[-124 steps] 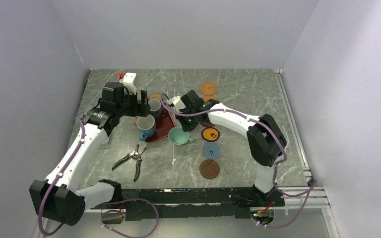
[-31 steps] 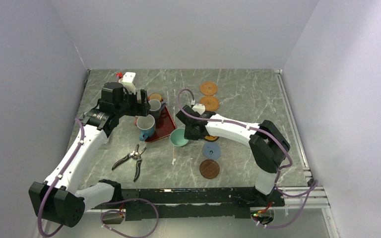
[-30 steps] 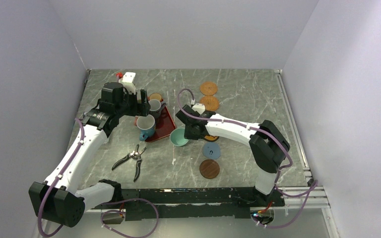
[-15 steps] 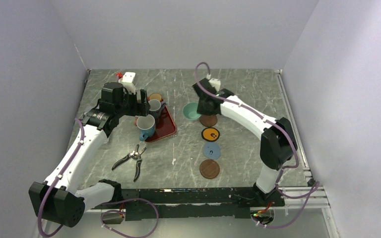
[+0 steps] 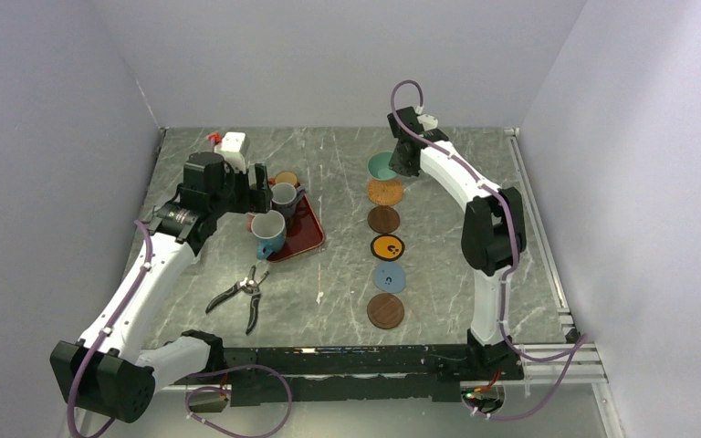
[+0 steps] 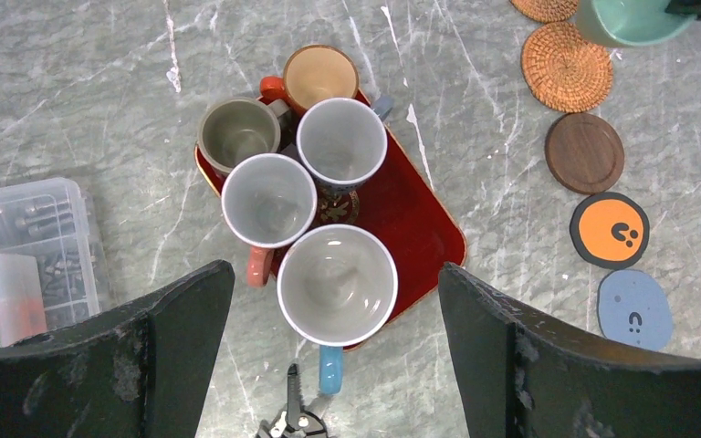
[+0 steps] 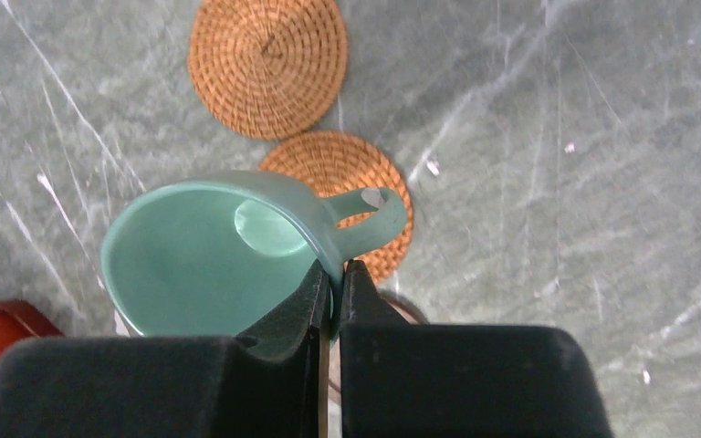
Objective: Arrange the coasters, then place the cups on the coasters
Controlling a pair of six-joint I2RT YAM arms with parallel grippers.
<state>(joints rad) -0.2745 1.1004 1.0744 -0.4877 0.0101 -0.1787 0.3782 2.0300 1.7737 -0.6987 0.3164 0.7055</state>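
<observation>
Teal, smooth-glazed cup [image 7: 210,255] hangs tilted in the right gripper [image 7: 336,274], its thin rim beside the handle pinched between the closed fingers, well right of the red tray [image 5: 307,234]. Round woven orange coasters [image 7: 269,64] lie beneath. The right arm reaches far back; left gripper [image 6: 333,310] gapes above the tray.

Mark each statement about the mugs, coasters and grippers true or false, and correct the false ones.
1. The right gripper is shut on the rim of the teal handled mug. True.
2. The red rectangular tray holds six mugs. False: it holds five.
3. The left gripper is open above the tray. True.
4. A mug stands on the blue round coaster. False: it is bare.
5. The metal pliers lie on the tray. False: they lie on the grey marble table.
</observation>
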